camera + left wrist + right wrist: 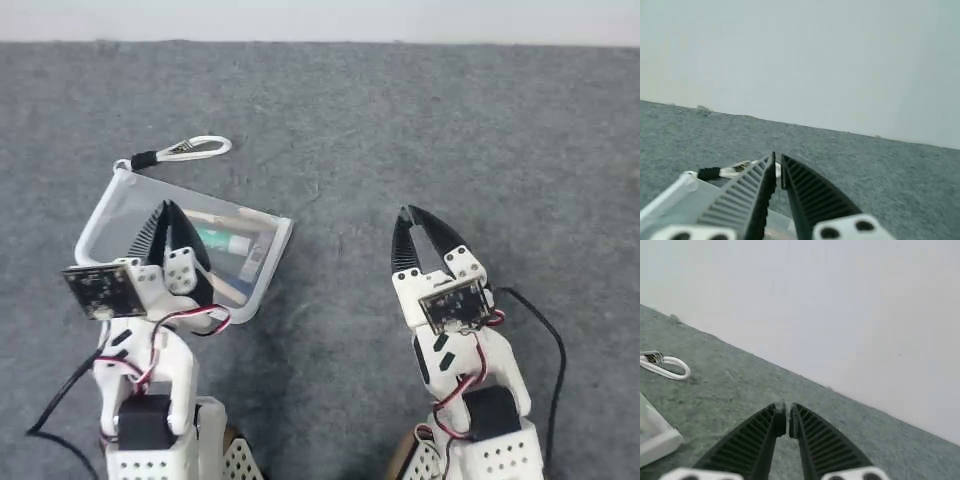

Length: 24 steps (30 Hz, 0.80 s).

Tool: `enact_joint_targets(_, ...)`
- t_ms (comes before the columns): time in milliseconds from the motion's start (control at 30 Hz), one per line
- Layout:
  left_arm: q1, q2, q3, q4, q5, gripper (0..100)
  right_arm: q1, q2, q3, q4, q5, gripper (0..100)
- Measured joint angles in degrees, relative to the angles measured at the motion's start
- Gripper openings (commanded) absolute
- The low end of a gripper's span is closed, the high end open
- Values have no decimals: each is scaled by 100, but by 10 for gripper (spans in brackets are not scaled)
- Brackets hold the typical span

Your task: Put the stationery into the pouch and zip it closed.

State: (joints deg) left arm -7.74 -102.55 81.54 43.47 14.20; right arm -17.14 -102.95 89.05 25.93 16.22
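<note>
High view: the left hand (166, 206), fingers closed on nothing, hangs over the clear pouch (115, 215) holding stationery (225, 243). The right hand (410, 213), likewise closed and empty, sits over the grey counter (450, 120), well apart.

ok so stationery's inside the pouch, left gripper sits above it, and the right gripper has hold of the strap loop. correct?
Not quite. The right gripper holds nothing: the high view shows it shut over bare mat, well apart from the strap loop at the pouch's far corner. The rest stands: the stationery is inside the pouch, and the left gripper sits above it.
</note>
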Motion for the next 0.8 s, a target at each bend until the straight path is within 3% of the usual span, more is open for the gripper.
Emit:
enact_joint_targets(567, 1407, 44, 747, -9, -1275, 13, 527, 0, 607, 378, 9, 6)
enact_joint_targets(800, 1864, 44, 1512, -642, -1837, 13, 484, 0, 607, 1292, -44, 6)
